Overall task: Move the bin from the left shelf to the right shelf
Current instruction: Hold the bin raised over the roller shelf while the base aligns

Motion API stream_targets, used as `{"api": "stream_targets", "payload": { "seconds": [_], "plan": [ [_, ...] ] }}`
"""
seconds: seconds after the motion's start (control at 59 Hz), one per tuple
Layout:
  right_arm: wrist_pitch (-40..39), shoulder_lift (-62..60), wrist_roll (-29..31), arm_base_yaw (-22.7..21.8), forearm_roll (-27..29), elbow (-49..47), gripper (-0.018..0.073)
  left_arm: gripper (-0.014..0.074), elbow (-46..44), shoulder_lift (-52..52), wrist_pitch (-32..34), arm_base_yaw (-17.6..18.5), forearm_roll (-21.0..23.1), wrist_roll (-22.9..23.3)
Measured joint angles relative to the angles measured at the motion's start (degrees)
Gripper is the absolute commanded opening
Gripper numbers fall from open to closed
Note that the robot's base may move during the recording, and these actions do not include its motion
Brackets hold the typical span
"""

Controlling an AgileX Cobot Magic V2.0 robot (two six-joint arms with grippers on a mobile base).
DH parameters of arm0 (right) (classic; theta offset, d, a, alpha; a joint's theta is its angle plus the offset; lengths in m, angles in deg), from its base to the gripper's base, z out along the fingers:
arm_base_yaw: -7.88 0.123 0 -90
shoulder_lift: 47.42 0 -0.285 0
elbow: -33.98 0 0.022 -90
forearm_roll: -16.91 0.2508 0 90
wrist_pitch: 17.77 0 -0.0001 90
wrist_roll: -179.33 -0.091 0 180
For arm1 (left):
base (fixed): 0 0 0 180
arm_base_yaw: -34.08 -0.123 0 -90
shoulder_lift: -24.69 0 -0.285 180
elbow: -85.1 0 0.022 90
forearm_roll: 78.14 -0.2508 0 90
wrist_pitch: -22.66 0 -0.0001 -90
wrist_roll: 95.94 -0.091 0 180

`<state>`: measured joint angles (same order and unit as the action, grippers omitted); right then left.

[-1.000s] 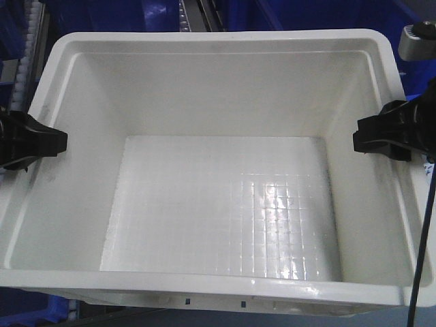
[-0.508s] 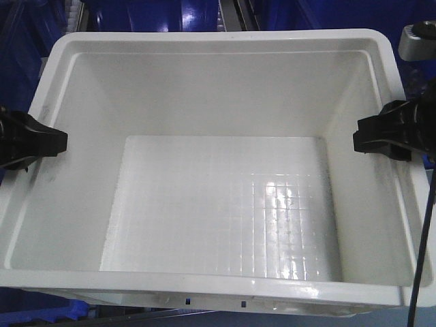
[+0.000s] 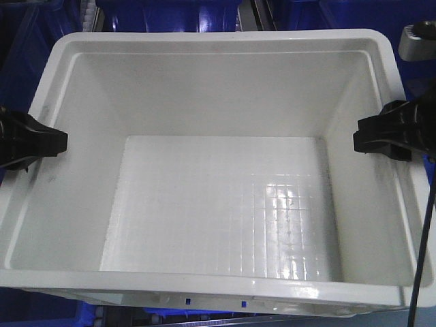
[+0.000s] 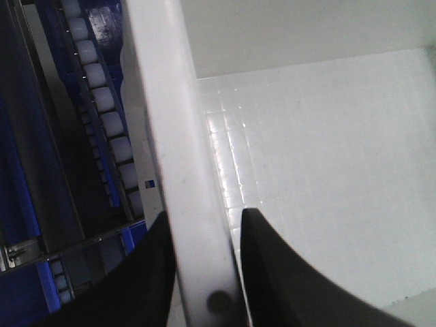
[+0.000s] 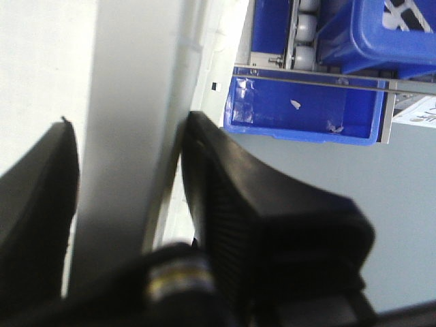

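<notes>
The white bin (image 3: 204,102) fills the front view, empty, its gridded floor shining. My left gripper (image 3: 48,142) is shut on its left rim and my right gripper (image 3: 371,139) is shut on its right rim. From the left wrist camera, the two black fingers of the left gripper (image 4: 204,218) pinch the thick white rim (image 4: 163,102), one outside and one inside the bin. The right wrist view has the right gripper (image 5: 129,129) clamped over the other rim (image 5: 136,68) in the same way.
Dark blue bins (image 3: 170,13) and a roller track (image 3: 262,13) lie beyond the bin's far edge. White shelf rollers (image 4: 102,116) run along the bin's left side. A blue bin (image 5: 300,109) on a shelf and grey floor (image 5: 354,170) lie to the right.
The blue bins and the roller track behind the bin have slid to the right in the front view. The bin and both grippers keep the same place in the frame.
</notes>
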<state>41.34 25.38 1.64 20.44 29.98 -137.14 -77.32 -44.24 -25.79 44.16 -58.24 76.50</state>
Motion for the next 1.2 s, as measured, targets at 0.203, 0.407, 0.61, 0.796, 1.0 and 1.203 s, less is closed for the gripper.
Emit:
{"api": "stream_targets", "payload": {
  "seconds": [0.203, 0.407, 0.61, 0.796, 1.0, 1.203],
  "plan": [
    [0.00, 0.00, 0.00, 0.00, 0.00, 0.00, -0.0004, -0.0006, 0.00, 0.00, 0.00, 0.00, 0.00, 0.04],
    [0.00, 0.00, 0.00, 0.00, 0.00, 0.00, -0.0004, -0.0006, 0.00, 0.00, 0.00, 0.00, 0.00, 0.11],
    [0.00, 0.00, 0.00, 0.00, -0.02, 0.00, -0.0004, -0.0006, 0.00, 0.00, 0.00, 0.00, 0.00, 0.11],
    [0.00, 0.00, 0.00, 0.00, -0.07, 0.00, -0.0004, -0.0006, 0.00, 0.00, 0.00, 0.00, 0.00, 0.11],
    [0.00, 0.00, 0.00, 0.00, -0.07, 0.00, -0.0004, -0.0006, 0.00, 0.00, 0.00, 0.00, 0.00, 0.11],
    [0.00, 0.00, 0.00, 0.00, -0.07, 0.00, -0.0004, -0.0006, 0.00, 0.00, 0.00, 0.00, 0.00, 0.11]
  ]
}}
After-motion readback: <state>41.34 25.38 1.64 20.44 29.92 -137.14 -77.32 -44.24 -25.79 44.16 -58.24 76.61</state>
